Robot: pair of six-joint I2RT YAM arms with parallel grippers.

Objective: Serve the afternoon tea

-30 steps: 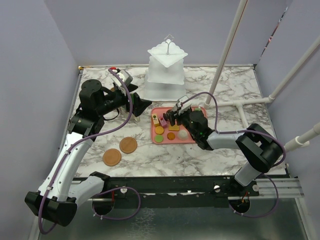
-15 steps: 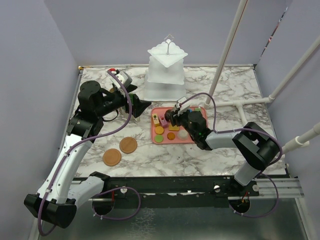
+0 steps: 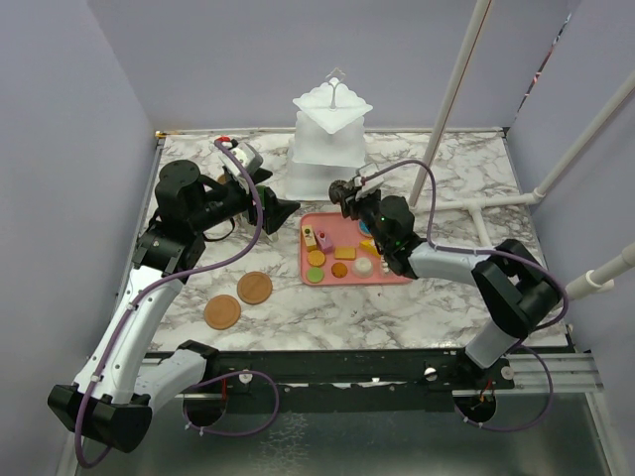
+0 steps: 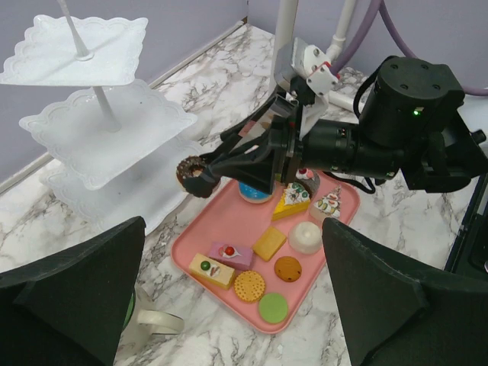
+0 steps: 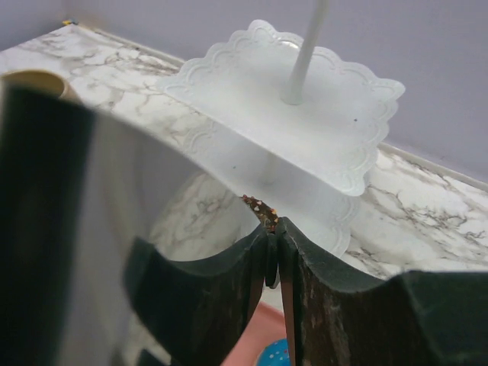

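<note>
stand [image 3: 330,149] at 12 o'clock of surface [image 3: 446,297] | tray [image 3: 337,230] at its 6 | pastries [image 3: 344,252] on tray | donut [image 4: 191,169] above tray's 12 o'clock edge, near stand's bottom tier | coaster A [image 3: 254,288] at tray's 8 | coaster B [image 3: 221,312] just beside, at A's 8

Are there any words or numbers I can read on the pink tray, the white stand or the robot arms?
No readable text anywhere.
Pink plastic tray, white three-tier square stand, brown sprinkled toy donut: no writing.
White plastic piece with red spots on the right arm: too blurred to read.
</note>
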